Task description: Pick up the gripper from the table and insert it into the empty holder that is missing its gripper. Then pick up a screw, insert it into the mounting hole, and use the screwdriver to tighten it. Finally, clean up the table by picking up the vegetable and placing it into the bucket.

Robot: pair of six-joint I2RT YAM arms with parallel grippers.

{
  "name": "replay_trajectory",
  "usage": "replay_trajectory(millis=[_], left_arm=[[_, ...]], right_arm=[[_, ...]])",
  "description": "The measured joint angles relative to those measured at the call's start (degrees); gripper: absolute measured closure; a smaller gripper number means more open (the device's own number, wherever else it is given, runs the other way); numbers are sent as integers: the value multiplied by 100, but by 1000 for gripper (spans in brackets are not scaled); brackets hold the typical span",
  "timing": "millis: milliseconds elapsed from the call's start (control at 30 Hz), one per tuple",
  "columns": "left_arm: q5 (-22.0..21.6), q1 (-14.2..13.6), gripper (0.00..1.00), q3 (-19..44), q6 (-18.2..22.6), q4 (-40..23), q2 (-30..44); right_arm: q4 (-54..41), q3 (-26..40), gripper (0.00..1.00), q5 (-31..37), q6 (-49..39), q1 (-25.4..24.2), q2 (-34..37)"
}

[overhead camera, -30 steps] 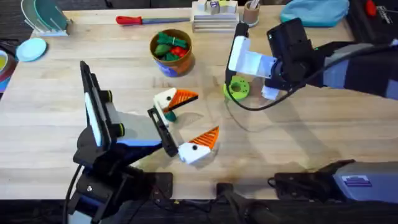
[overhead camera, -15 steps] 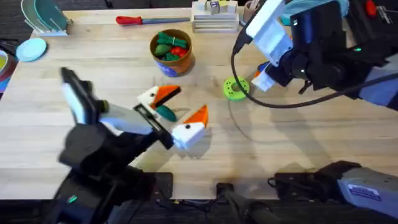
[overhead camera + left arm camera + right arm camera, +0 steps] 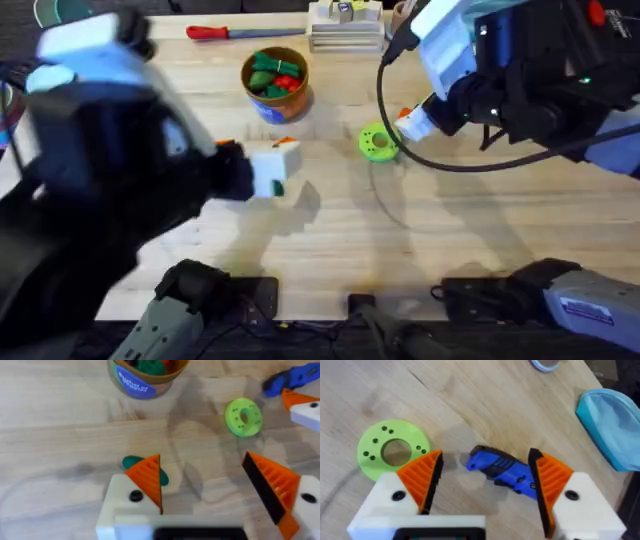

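Left hand (image 3: 200, 495) gapes wide above the vegetable (image 3: 145, 467); lifted off-centre, it may squirt sideways off the counter (image 3: 60, 435).

The left arm has risen close under the overhead camera, a large dark blur, and its white-and-orange left gripper (image 3: 272, 165) has moved toward the orange-brown tub with a blue base band (image 3: 275, 82). The right gripper (image 3: 413, 122) has lifted beside the green ring-shaped disc (image 3: 379, 142).
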Motion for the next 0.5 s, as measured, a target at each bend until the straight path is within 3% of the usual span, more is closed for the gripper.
replay_trajectory(millis=[300, 500], left_arm=[[-8, 1, 8, 20, -795, -147, 1354], [-264, 1, 8, 20, -2563, -108, 2127]], right_arm=[[-1, 0, 11, -108, 25, 0, 0], [0, 0, 10, -113, 40, 0, 0]])
